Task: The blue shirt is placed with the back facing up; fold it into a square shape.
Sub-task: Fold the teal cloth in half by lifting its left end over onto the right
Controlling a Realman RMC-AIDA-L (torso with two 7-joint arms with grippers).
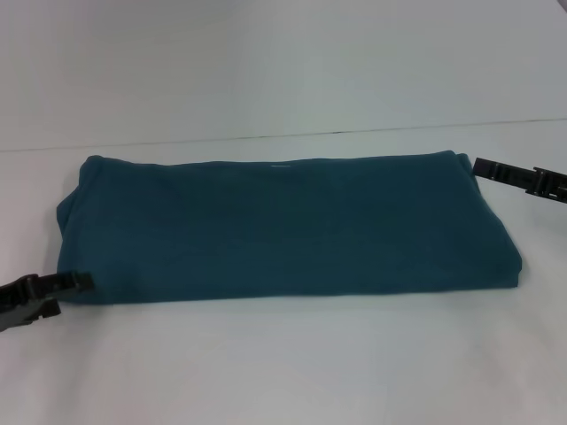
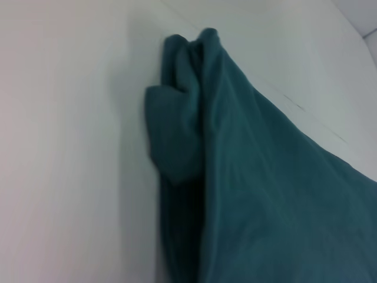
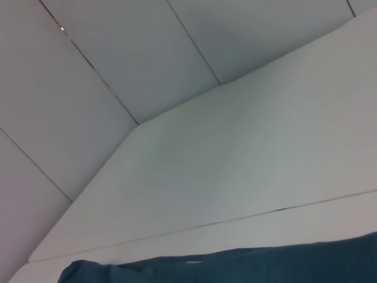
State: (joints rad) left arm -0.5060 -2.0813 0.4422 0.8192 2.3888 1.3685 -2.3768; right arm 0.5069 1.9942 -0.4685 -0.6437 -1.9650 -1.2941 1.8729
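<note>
— Where does the blue shirt [image 1: 283,230] lie against the grippers?

— It is spread on the white table [image 1: 283,363], folded into a long band, between the two. The left gripper [image 1: 78,282] sits at its near left corner, tip touching or just beside the cloth. The right gripper [image 1: 483,166] sits at its far right corner, raised well above the table.

— Which way does the shirt run?

— Its long axis goes left to right across the table, with the folded long edges facing near and far. The left end is bunched and rounded; the left wrist view shows that crumpled end [image 2: 177,135] lying on the table. The right wrist view shows only the shirt's far edge [image 3: 235,265].

— And the fingers?

— On the left they are apart, but I cannot tell whether they grip the fabric. On the right they grip nothing, but I cannot tell whether they are apart or together; only a slim black tip shows, well above the cloth.
</note>
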